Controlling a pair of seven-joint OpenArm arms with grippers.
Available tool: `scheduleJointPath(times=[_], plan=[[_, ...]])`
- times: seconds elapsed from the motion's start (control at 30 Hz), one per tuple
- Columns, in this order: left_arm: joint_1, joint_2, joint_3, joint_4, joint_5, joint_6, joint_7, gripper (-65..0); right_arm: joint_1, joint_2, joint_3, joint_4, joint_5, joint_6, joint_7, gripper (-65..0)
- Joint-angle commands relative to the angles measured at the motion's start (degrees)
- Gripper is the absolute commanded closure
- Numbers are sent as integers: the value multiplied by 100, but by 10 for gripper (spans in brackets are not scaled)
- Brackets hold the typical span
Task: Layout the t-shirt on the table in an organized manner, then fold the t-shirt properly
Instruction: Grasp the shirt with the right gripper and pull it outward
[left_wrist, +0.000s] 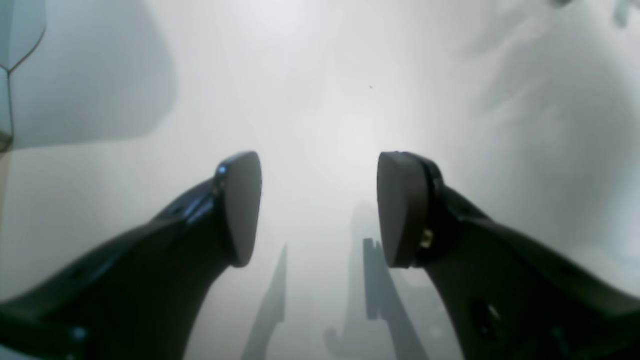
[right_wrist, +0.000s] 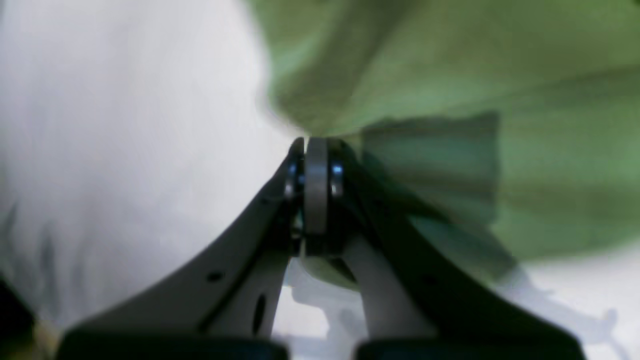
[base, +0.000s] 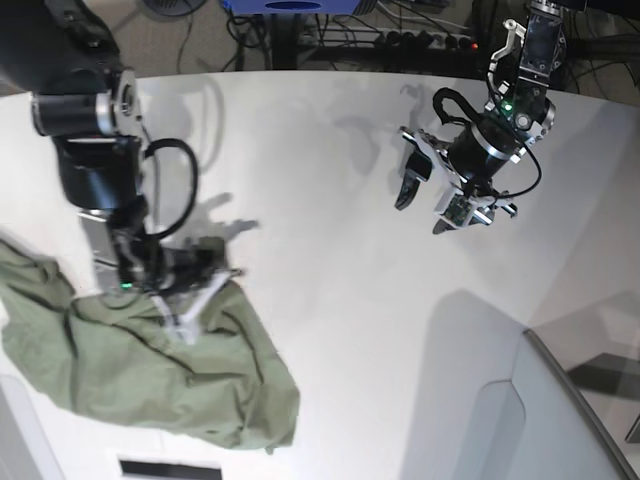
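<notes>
The t-shirt (base: 150, 365) lay crumpled in a loose heap at the near left corner of the bench (base: 330, 250) as the base view framed it, its bulk running roughly along the near edge, sleeves and collar not to be made out. That put it directly under the right arm and well apart from the left one, so the right arm was plainly the nearer.

The right hand (right_wrist: 315, 150) was down at the heap's upper edge with its jaws pressed together. In the right wrist view a ridge of green cloth rose just at the fingertips, and it appeared to be pinched between them, though the blur there left the actual bite uncertain. From that hand the rest of the shirt spread away to its right and ahead, with bare bench on the other side.

The left hand (left_wrist: 320, 210) hung over bare bench on the far side, its jaws about half open, holding and touching nothing.

Any spreading of the shirt would probably begin with the right arm drawing the cloth toward the open middle of the bench.
</notes>
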Motion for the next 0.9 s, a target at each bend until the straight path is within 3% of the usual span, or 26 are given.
scheduleJointPath(times=[0.0, 0.2, 0.37, 0.47, 0.57, 0.7, 0.87], plan=[[-40, -49, -35, 116, -30, 43, -138, -344, 24, -133, -91, 11, -31, 30, -124, 0], [-5, -57, -439, 116, -48, 43, -138, -344, 42, -713, -803, 20, -31, 30, -124, 0], [30, -57, -1063, 116, -66, 34, -138, -344, 42, -757, -1322, 1250, -31, 3, -335, 0], [127, -75, -1406, 124, -66, -344, -138, -342, -28, -502, -724, 2235, -48, -67, -968, 0], [153, -57, -1573, 124, -74, -660, -138, -342, -28, -194, -232, 2754, -66, -542, -1267, 0], [241, -57, -1608, 151, -74, -722, -165, -342, -28, 228, -188, 2437, -66, -797, -1214, 0], [267, -49, -1556, 362, -74, -722, -138, -342, -11, 456, -214, 1329, -66, -797, -405, 0]])
